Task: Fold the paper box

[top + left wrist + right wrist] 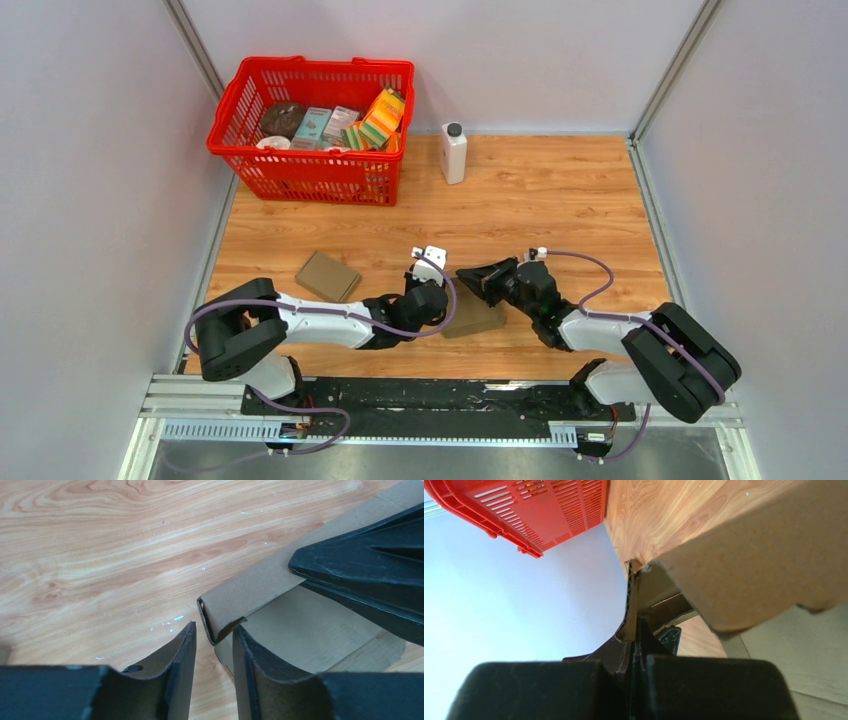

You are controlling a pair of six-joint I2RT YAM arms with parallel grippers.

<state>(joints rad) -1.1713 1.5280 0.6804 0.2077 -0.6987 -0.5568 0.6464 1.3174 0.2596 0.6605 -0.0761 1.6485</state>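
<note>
A pale-walled booth encloses a wooden table (560, 200). A red basket (300, 156) of packaged groceries stands at the far left corner, with a white bottle (453, 152) upright just to its right. A flat piece of brown cardboard (327, 276) lies alone on the left part of the table, closer to the arms.

The paper box (478, 318), also brown cardboard, lies on the table near the front edge, about midway between the two arms. Both arms reach inward and meet over it.

The right gripper (472, 276) is clenched, its black fingers pressed together on one raised flap of the box. The left wrist camera shows the flap entering between them.

The left gripper (215, 635) has its jaws partly apart. They straddle the folded corner of that same flap. A sliver of table shows between one finger (182, 652) and the cardboard, so it is not clamped.
</note>
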